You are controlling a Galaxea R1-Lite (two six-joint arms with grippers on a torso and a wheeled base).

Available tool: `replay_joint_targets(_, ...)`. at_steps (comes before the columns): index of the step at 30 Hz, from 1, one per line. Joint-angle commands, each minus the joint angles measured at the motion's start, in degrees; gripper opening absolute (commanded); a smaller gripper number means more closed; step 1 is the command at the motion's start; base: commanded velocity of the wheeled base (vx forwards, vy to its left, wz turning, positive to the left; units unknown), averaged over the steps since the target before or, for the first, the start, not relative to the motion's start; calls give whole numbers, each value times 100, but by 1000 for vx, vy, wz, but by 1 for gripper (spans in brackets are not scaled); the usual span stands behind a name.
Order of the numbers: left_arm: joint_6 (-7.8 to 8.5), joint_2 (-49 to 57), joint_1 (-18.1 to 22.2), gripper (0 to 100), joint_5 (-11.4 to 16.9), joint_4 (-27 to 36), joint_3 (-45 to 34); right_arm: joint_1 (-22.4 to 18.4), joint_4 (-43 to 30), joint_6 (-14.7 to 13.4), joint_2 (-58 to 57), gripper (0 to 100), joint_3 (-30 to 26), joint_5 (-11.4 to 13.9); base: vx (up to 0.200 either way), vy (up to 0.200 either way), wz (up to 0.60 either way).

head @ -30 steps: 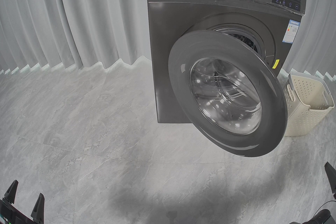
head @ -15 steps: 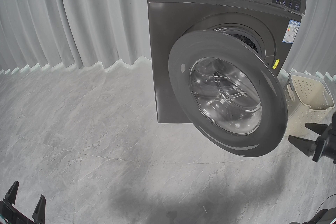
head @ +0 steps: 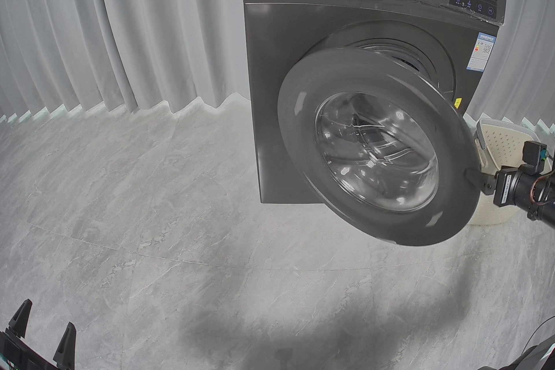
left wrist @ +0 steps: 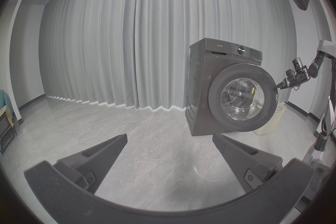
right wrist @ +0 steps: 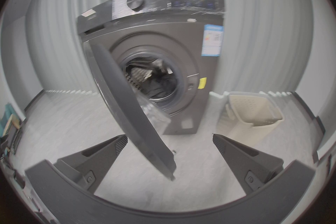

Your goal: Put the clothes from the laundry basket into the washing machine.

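Observation:
The grey washing machine (head: 300,99) stands with its round glass door (head: 376,145) swung out towards me. My right gripper (head: 477,180) is at the door's right rim, open. In the right wrist view the door (right wrist: 122,102) stands edge-on between the spread fingers (right wrist: 105,154), and dark clothes (right wrist: 154,77) lie in the drum. The cream laundry basket (head: 509,145) stands on the floor right of the machine; what shows of the inside of the basket (right wrist: 250,112) is bare plastic. My left gripper (head: 43,325) hangs low at the near left, open and holding nothing.
Pale curtains (head: 115,13) hang behind the machine. Grey tiled floor (head: 144,203) spreads wide to the left and in front of the door. The left wrist view shows the machine (left wrist: 203,95) and the right gripper (left wrist: 280,86) far off.
My right gripper rose from the lower right edge up to the door's right rim. The door has swung slightly towards the machine. The left gripper has barely moved.

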State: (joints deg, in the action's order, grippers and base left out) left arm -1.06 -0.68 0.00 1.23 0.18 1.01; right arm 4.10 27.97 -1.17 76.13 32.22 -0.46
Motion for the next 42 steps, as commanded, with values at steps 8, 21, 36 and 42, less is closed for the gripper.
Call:
replay_joint_targets(8, 27, 59, 0, 100, 0, -1, -92, -497, 236, 47, -564, 100, -726, 380, 0, -100, 0)
replay_joint_targets(21, 18, 68, 9, 100, 0, -1, -92, 1049, 306, -32, -881, 100, -1684, 1373, 0, -200, 0)
replay_joint_targets(36, 97, 68, 9, 100, 0, -1, -101, 1981, 1203, -1113, -476, 100, -1552, 1584, 27, -93, 0)
replay_joint_targets(42, 88, 68, 9, 100, 0, -1, -101, 1981, 2020, -1113, 60, 100, -1561, 1558, 200, 0, 0)
